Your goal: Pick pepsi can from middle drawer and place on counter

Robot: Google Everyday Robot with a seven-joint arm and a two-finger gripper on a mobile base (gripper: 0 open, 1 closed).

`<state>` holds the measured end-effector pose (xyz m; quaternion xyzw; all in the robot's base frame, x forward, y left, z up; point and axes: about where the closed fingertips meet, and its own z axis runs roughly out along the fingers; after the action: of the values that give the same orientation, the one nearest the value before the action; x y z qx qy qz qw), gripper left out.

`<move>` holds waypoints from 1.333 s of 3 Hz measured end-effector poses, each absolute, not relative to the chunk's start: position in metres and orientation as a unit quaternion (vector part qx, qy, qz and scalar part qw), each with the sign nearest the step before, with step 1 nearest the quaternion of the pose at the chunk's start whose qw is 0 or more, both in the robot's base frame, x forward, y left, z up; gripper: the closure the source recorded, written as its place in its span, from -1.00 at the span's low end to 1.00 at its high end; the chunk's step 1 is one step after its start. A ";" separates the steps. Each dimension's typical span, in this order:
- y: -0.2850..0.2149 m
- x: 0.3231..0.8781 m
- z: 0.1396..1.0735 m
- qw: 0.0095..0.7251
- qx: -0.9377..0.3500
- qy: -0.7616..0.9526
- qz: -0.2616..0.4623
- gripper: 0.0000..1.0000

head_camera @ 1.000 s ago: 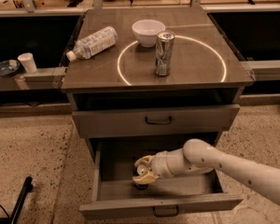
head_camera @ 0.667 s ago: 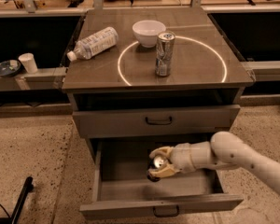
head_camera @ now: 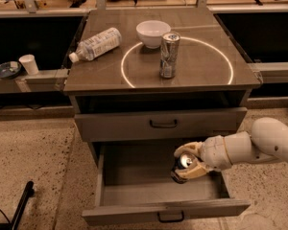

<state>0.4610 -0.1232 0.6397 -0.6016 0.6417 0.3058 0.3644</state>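
Now | gripper (head_camera: 190, 161) clamped around tilted pepsi can (head_camera: 184, 162), at the right side of the open middle drawer (head_camera: 134, 178) | risk: can slips from skewed hold, clips counter (head_camera: 201, 78) edge on lifting, or topples slim silver can (head_camera: 169, 55).

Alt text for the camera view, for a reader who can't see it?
The robot's hand grips the pepsi can inside the open drawer, its arm at the picture's right. On the counter above are a slim can, a white bowl and a plastic bottle on its side.
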 end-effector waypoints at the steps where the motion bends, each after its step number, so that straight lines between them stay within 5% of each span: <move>1: -0.132 0.478 0.671 0.384 -0.591 0.647 0.291 1.00; 3: -0.185 0.493 0.841 0.424 -0.608 0.638 0.208 1.00; 4: -0.197 0.507 0.891 0.383 -0.624 0.649 0.207 1.00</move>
<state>0.5073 -0.1971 0.8909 -0.6237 0.6493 0.2066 0.3830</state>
